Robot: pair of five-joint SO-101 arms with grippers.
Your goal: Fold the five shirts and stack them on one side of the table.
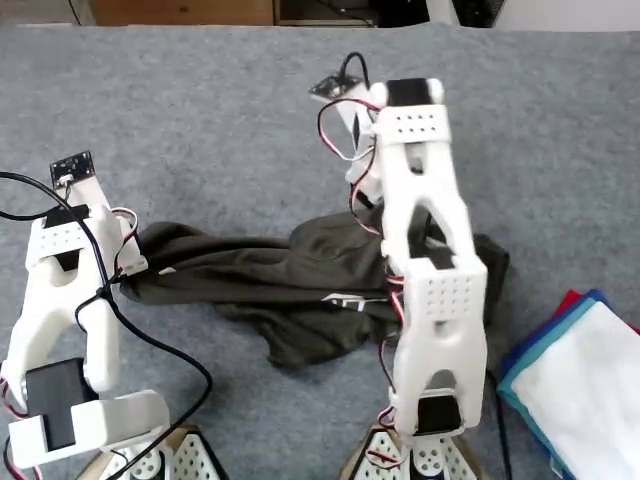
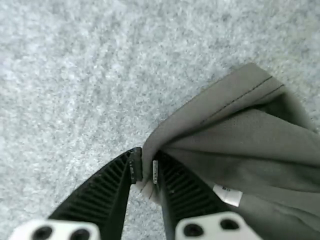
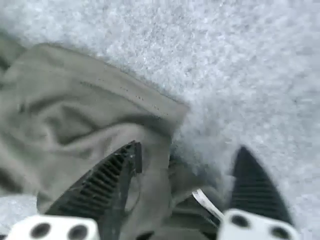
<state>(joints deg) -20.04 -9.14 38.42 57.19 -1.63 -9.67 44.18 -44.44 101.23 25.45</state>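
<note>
On the grey table (image 1: 200,120), a dark green shirt (image 1: 300,290) lies crumpled in the middle, not folded yet. The left gripper (image 2: 144,170) pinches one edge of it. The right gripper (image 3: 187,155) is spread wide over another edge. A pile of folded shirts (image 1: 590,385) sits at the right side, so some of the job looks done.

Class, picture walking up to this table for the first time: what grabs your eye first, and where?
A crumpled dark shirt sprawls across the middle of the grey table. The left gripper pinches one edge; the right gripper is open over another edge. A pile of folded shirts sits at the table's right edge.
</note>
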